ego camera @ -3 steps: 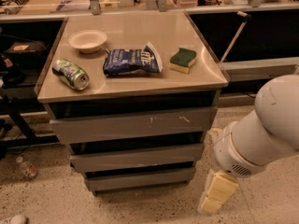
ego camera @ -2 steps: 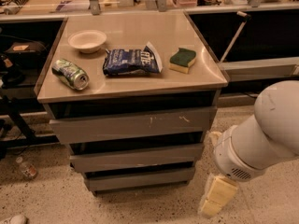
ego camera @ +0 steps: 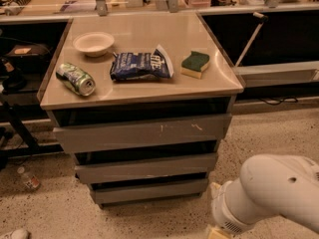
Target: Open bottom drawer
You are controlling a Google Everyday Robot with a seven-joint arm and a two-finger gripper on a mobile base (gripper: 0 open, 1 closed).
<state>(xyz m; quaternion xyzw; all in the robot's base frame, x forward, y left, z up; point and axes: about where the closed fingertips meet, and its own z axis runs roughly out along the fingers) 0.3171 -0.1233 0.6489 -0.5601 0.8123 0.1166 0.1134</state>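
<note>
Floor, far left: a small plastic bottle [ego camera: 30, 179] lies on the speckled floor beside the cabinet.
Cabinet top [ego camera: 137, 91]: beige slab carrying four items, all apart from one another.
Can [ego camera: 76, 78]: green, lying on its side near the left edge, open end toward the front.
Bowl [ego camera: 93, 43]: pale, upright, behind and to the right of the can.
Chip bag [ego camera: 141, 65]: dark blue, lying flat near the centre.
Sponge [ego camera: 195, 63]: green on yellow, right of the chip bag.
Top drawer [ego camera: 144, 132]: widest grey front, with pale scratch marks right of centre.
Middle drawer [ego camera: 147, 167]: plain grey front directly below.
Bottom drawer [ego camera: 149, 190]: lowest and narrowest grey front, just above the floor (a dark gap separates it from the middle drawer).
Arm [ego camera: 269, 193]: bulky white housing at lower right, reaching down and left toward the cabinet's lower right corner.
Gripper [ego camera: 215, 231]: at the bottom edge, near the floor, just right of the bottom drawer and not touching it. It is largely cut off by the frame, so whether it is open or closed cannot be told; nothing is seen in its grasp.
</note>
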